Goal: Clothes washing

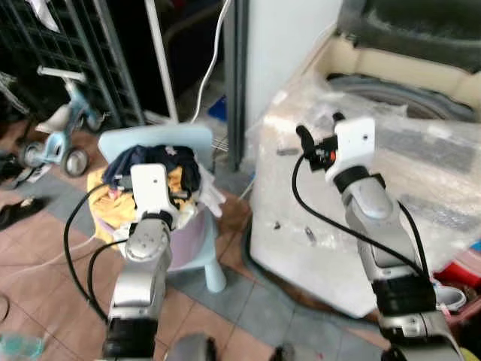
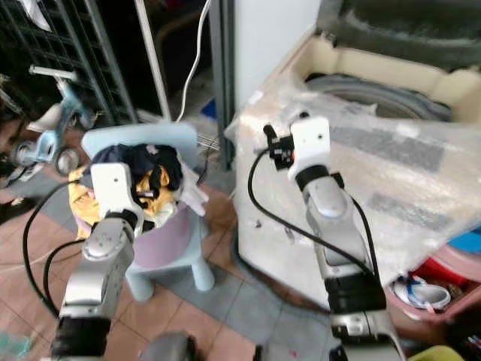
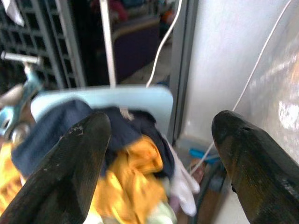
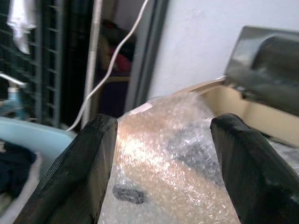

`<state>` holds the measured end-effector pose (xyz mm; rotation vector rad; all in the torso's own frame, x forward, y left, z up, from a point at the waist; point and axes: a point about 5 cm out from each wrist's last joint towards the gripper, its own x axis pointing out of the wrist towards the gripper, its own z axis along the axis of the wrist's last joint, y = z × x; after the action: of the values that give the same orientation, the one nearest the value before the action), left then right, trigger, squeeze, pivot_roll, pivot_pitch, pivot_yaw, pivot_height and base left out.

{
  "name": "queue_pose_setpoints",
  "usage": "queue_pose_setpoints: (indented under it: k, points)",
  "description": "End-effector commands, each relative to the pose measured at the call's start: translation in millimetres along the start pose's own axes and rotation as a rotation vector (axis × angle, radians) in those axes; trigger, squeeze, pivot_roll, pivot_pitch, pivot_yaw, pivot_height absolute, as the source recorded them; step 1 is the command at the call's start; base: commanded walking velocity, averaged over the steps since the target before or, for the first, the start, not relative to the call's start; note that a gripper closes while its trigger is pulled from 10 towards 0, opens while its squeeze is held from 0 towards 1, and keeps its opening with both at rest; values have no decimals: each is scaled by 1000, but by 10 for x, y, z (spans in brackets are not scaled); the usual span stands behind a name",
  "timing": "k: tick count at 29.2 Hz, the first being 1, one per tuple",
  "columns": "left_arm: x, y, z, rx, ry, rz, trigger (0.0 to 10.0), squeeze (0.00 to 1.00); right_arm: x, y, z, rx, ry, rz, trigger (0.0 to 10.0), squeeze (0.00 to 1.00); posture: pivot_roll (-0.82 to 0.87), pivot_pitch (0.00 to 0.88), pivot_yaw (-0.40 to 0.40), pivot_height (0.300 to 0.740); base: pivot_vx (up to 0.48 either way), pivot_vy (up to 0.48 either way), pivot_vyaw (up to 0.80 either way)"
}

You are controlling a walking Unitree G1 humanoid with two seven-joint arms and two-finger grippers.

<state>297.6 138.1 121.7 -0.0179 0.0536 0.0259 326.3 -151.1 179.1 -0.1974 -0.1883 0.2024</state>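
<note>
Nothing loaded yet: clothes pile (image 1: 150,169) sits on the chair (image 1: 197,263), washer (image 1: 391,113) lid up. Left pincer (image 3: 159,154) and right pincer (image 4: 161,163) both spread, empty.

A narrow gap separates the chair (image 1: 218,248) heaped with clothes (image 1: 154,162) from the washer (image 1: 316,248); bubble wrap (image 1: 421,162) covers the washer's top.

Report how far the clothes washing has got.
Done: the washing machine has its lid up, drum opening exposed. In hand: the left end effector is open and aimed at the pile of clothes on the small blue chair, holding nothing yet; the right end effector is open and empty over the machine's bubble wrap. Left: grasp the clothes and load them.
</note>
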Motion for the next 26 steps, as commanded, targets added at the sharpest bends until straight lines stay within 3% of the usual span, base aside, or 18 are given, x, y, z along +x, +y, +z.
queue_pose_setpoints:
  k: [1,4,7,12,14,16,26]
  points:
    - [-1,160,35,24,-7,45,10000,0,49,103,123,-9,-32,18,10000,0,-39,0,27,740,0,480,0]
    - [-16,233,95,43,-39,66,10000,0,36,161,110,-40,-28,3,10000,0,-35,0,32,740,0,445,0]
    - [-59,248,116,36,-70,61,10000,0,11,253,60,97,-2,12,10000,0,-33,0,29,740,0,0,0]
    - [-119,243,74,33,-63,54,10000,0,-37,407,-7,78,48,40,10000,0,-34,0,30,740,0,0,0]
    - [-133,242,46,33,-53,61,10000,0,-70,453,-76,73,122,83,10000,0,-38,0,32,740,0,0,0]
    - [-164,221,7,29,-44,59,10000,0,-138,502,-94,123,114,154,10000,0,-42,0,31,740,289,0,0]
    - [-174,205,-25,24,-29,57,10000,0,-168,488,-123,92,129,161,10000,0,-45,0,22,740,358,0,178]
